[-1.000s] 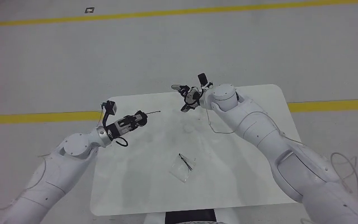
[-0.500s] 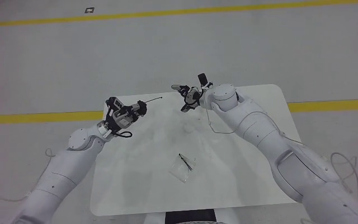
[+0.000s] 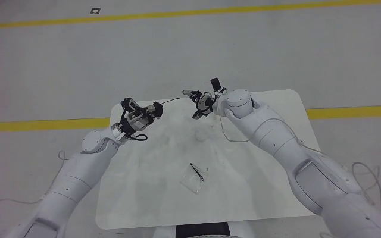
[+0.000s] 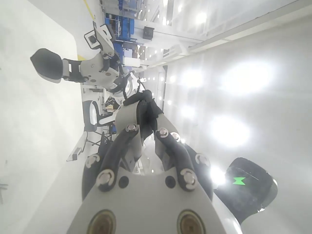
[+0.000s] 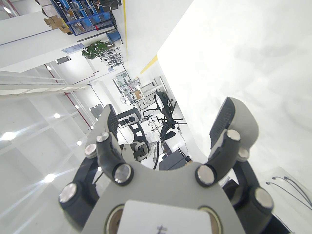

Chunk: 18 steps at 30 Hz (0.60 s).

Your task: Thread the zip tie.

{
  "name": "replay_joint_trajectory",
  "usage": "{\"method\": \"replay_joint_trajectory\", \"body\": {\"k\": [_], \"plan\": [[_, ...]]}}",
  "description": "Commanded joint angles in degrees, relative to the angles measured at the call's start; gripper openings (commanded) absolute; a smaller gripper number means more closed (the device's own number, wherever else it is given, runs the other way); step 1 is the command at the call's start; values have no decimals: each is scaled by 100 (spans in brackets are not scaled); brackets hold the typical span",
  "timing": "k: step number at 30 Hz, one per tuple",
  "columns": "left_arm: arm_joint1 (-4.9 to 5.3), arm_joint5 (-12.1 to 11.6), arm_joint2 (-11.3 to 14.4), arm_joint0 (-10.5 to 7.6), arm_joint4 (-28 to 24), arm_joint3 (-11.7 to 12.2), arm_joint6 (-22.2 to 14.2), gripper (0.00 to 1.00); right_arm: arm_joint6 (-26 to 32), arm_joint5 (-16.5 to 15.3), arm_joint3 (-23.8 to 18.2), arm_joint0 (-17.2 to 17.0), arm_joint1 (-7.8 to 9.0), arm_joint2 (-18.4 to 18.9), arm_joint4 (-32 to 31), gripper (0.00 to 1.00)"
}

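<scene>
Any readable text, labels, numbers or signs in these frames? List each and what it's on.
No text can be read in any view.
White label at the base of the right claw: black print cut off by the picture's edge, unreadable.
Green bow-tie mark on a black housing: a symbol, no letters.
Small dark tag on the floor: too small to read.

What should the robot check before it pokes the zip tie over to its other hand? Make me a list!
1. Is the left hand shut on the zip tie? ok.
2. Is the right hand open and empty? ok.
3. Is the tie's free end aimed toward the right hand? ok.
4. Is the free end touching the right hand? not ok, a gap lies between them.
5. Which way does the tie's locking head face? cannot tell.
</scene>
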Motion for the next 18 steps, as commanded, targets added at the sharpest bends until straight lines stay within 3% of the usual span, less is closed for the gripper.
{"method": "replay_joint_trajectory", "body": {"k": [1,6,14,18], "plan": [[-1,0,-32,36,48,-59,26,0,0,0,0,0,0,0,0,100],[1,0,-288,94,-23,89,-286,0,0,0,0,0,0,0,0,100],[-20,0,-907,217,166,535,-974,0,0,0,0,0,0,0,0,100],[-24,0,-925,228,147,542,-1007,0,0,0,0,0,0,0,0,100]]}}
